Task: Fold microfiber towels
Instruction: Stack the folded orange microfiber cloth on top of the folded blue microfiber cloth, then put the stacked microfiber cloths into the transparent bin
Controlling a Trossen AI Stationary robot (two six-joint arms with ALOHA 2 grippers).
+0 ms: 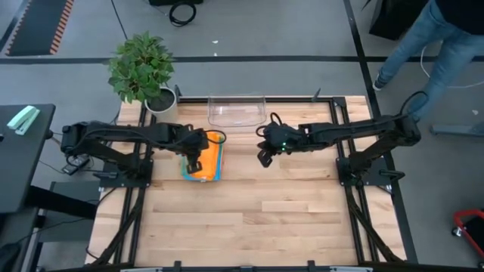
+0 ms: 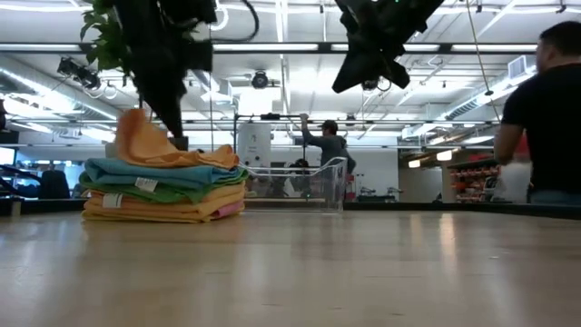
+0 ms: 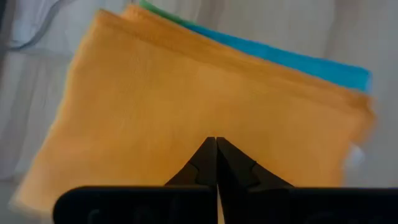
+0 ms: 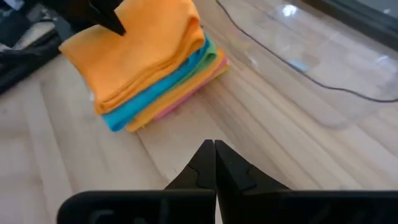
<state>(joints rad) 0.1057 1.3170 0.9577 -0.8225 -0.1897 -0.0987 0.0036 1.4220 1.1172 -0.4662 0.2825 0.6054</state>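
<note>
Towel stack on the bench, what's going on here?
The left gripper is shut and empty just above the top orange towel, which lies on the pile with a fold sticking up in the low view. Under it the stack sits folded on the table: blue, green, yellow-orange and pink layers. The right gripper hangs shut and empty above the table beside the stack, in front of the clear bin. A person stands off to the side.

My wooden table point(image 1: 249, 219) carries a stack of folded towels point(image 1: 204, 160) right under my closed left jaws, orange on top. The clear plastic bin point(image 1: 236, 111) sits beyond, ahead of my shut right jaws, beside a potted plant point(image 1: 144, 72).
</note>
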